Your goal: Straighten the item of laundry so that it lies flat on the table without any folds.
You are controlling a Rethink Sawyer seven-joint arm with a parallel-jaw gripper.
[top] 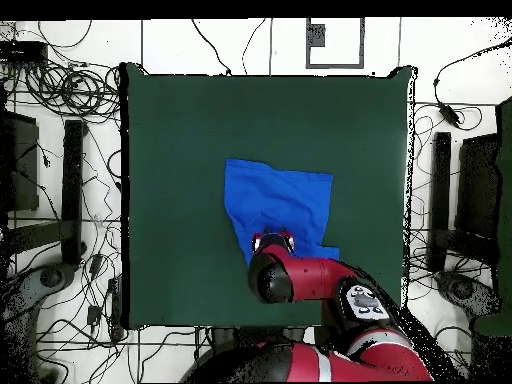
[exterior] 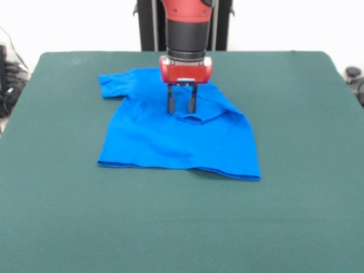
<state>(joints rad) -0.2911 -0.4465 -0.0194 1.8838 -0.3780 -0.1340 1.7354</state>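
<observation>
1. My gripper [exterior: 181,106] hangs over the upper part of the blue T-shirt [exterior: 170,139], its two fingers [exterior: 170,100] parted and pointing straight down, with nothing between them; the tips look to be at or just above the cloth, and I cannot tell which.

2. The shirt lies mid-table [exterior: 301,216], nearer the far edge than the near one in the front view, well clear of every corner.

3. One sleeve [exterior: 116,84] is spread out; the opposite shoulder is folded over onto the body, leaving a raised ridge [exterior: 196,118] just below the fingertips.

4. I judge this the reach-for-a-fold step: the shirt is partly flat, not yet done.

5. Next, I would need to pinch only the folded layer at that ridge and draw it outward toward the table's side edge, without dragging the whole shirt.
</observation>
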